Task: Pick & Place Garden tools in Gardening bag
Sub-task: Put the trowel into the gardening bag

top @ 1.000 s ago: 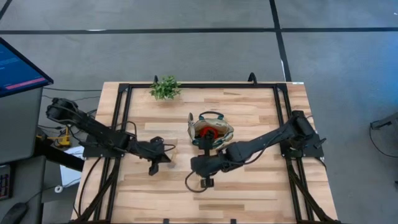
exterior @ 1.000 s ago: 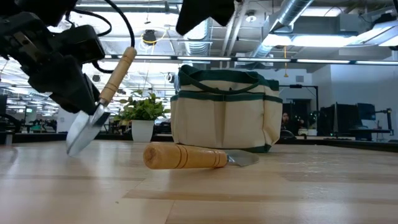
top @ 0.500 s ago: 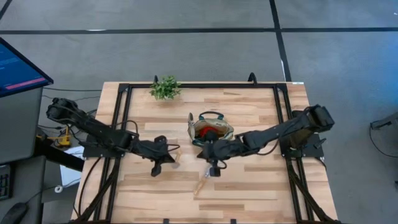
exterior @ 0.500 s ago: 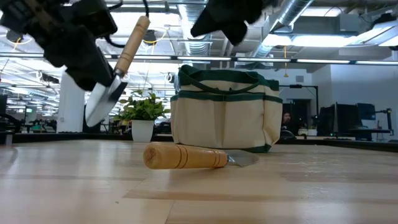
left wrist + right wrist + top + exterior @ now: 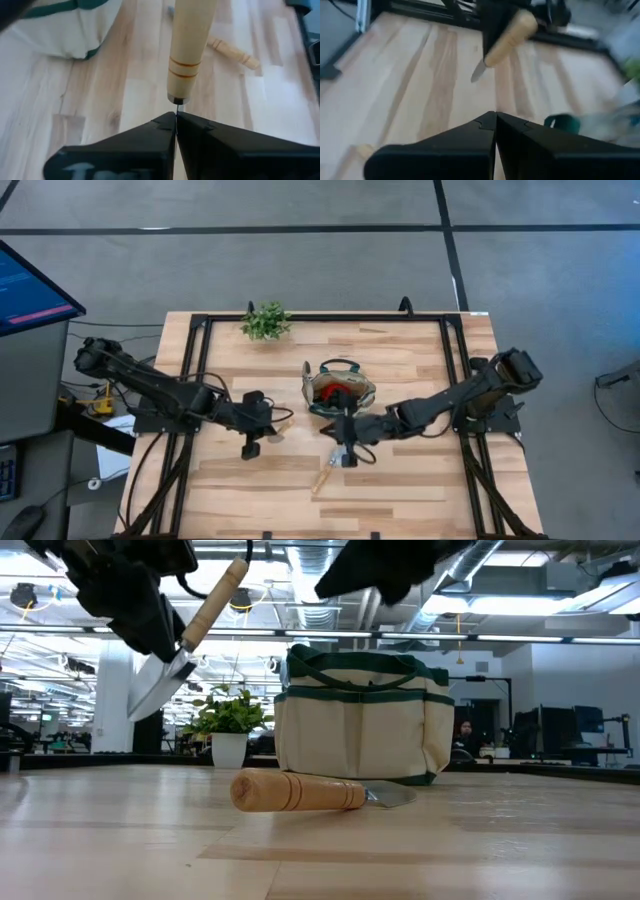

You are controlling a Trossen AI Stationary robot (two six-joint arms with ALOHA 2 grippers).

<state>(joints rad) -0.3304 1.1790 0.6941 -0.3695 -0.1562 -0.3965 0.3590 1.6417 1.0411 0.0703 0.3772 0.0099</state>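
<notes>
1. Trowel [image 5: 185,645] is held aloft by the left gripper [image 5: 150,625], whose fingers are closed on the thin metal neck between blade and wooden handle; the handle tilts up toward the gardening bag [image 5: 362,718], which seems to suit tipping it into the open top.
2. In the high view the left gripper [image 5: 262,425] is seen just beside the bag [image 5: 340,388] but not yet over it, so the carry is judged unfinished.
3. The right gripper [image 5: 495,116] is raised above the table [image 5: 420,480] in front of the bag, fingers pressed together on nothing, apparently kept clear.
4. A second wooden-handled tool [image 5: 305,791] lies flat on the table in front of the bag, awaiting pickup; a red-and-black tool [image 5: 338,391] is already inside.
5. A potted plant [image 5: 265,321] stands at the far edge, left alone.
6. No legible brand, label or writing is seen.
</notes>
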